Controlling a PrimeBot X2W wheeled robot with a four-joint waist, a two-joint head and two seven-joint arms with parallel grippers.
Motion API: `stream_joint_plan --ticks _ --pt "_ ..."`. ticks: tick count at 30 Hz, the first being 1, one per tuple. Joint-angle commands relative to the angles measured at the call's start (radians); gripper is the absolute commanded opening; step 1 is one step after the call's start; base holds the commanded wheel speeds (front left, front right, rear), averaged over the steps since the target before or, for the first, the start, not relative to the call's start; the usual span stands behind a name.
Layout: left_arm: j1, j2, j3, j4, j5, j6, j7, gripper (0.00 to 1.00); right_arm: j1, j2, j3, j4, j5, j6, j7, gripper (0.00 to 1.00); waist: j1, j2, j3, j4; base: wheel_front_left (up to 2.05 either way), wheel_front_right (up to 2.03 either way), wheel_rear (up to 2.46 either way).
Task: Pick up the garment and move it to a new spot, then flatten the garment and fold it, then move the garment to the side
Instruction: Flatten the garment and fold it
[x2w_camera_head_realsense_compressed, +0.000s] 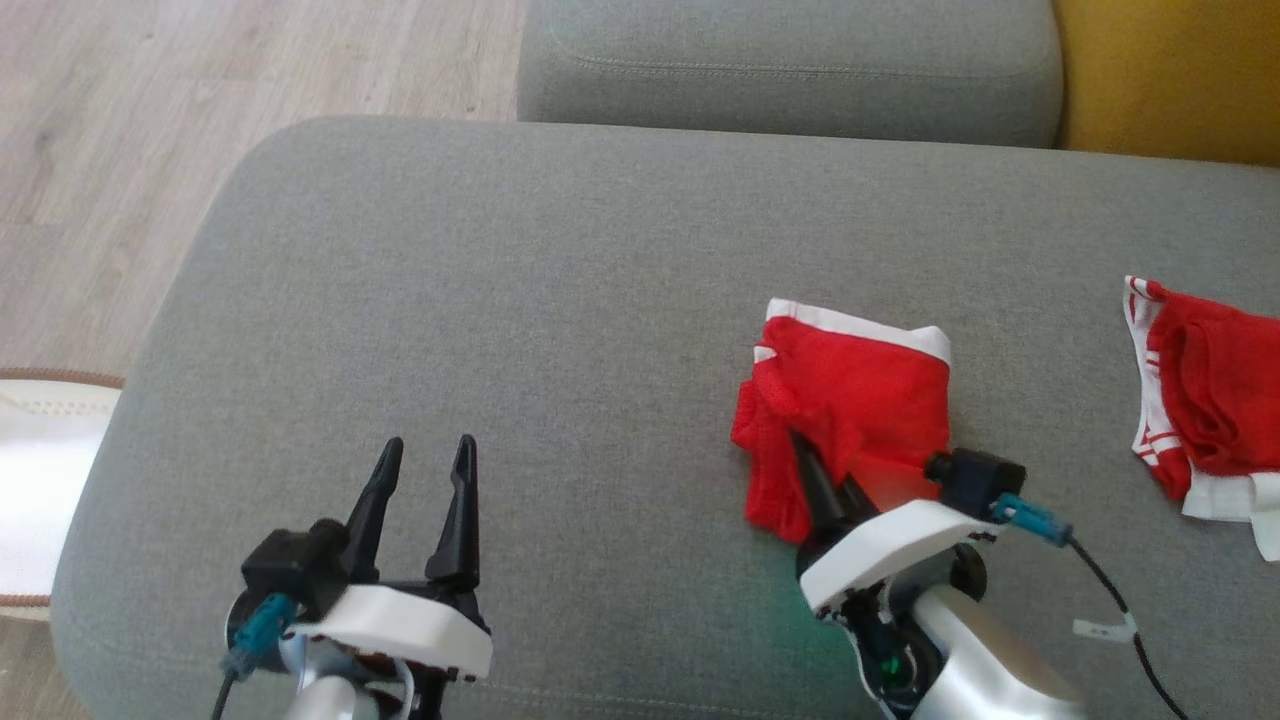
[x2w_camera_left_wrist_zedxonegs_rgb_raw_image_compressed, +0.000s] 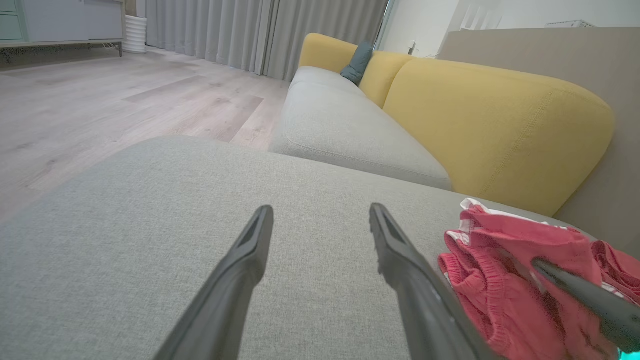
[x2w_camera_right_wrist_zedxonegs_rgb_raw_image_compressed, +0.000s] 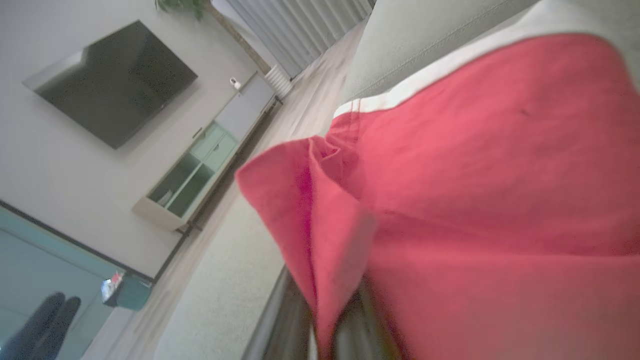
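A red garment (x2w_camera_head_realsense_compressed: 850, 395) with a white band lies crumpled on the grey cushion (x2w_camera_head_realsense_compressed: 560, 300), right of centre. My right gripper (x2w_camera_head_realsense_compressed: 822, 468) reaches into its near edge, shut on a fold of the red cloth. In the right wrist view that fold of the garment (x2w_camera_right_wrist_zedxonegs_rgb_raw_image_compressed: 450, 175) runs down between the two dark fingers (x2w_camera_right_wrist_zedxonegs_rgb_raw_image_compressed: 280, 320). My left gripper (x2w_camera_head_realsense_compressed: 426, 452) stands open over bare cushion at the lower left, well apart from the cloth. The left wrist view has its gripper (x2w_camera_left_wrist_zedxonegs_rgb_raw_image_compressed: 320, 215) open and empty, with the garment (x2w_camera_left_wrist_zedxonegs_rgb_raw_image_compressed: 495, 275) to its right.
A second red and white garment (x2w_camera_head_realsense_compressed: 1205, 400) lies at the cushion's right edge. Behind are another grey seat (x2w_camera_head_realsense_compressed: 790, 60) and a yellow backrest (x2w_camera_head_realsense_compressed: 1170, 70). Wooden floor (x2w_camera_head_realsense_compressed: 120, 150) drops off on the left, where a white object (x2w_camera_head_realsense_compressed: 35, 480) sits.
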Motion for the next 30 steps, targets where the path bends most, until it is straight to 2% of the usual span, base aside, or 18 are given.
stream_joint_plan --ticks 1,8,17,22,26,30 --pt "-0.022 0.001 0.025 -0.033 -0.008 0.005 -0.009 1.00 -0.053 0.006 0.022 -0.023 -0.022 -0.001 -0.011 1.00 0.0000 -0.0001 0.002 0.001 0.00 0.00 0.00" --pt "-0.029 0.001 0.024 -0.035 -0.010 0.006 -0.009 1.00 -0.076 0.006 0.094 0.003 -0.096 -0.001 -0.011 1.00 0.0000 -0.0001 0.017 0.004 0.00 0.00 0.00" --pt "-0.042 0.001 0.015 -0.036 -0.021 0.010 -0.009 1.00 -0.133 0.006 0.211 0.154 -0.089 -0.001 0.014 1.00 0.0000 -0.0001 0.044 0.000 0.00 0.00 0.00" --pt "-0.052 0.001 0.021 -0.035 -0.022 0.012 -0.009 1.00 -0.172 0.006 0.241 0.165 -0.088 -0.001 0.000 1.00 0.0000 -0.0001 0.051 -0.023 0.00 0.00 0.00" --pt "-0.058 0.001 0.033 -0.043 -0.021 0.010 -0.009 1.00 -0.199 0.006 0.204 0.153 -0.144 -0.001 -0.010 1.00 0.0000 -0.0001 0.045 -0.054 0.00 0.00 0.00" --pt "-0.062 0.001 0.045 -0.064 -0.023 0.006 -0.009 1.00 -0.187 0.006 0.057 0.070 -0.289 -0.001 -0.010 1.00 0.0000 -0.0001 0.038 -0.091 0.00 0.00 0.00"
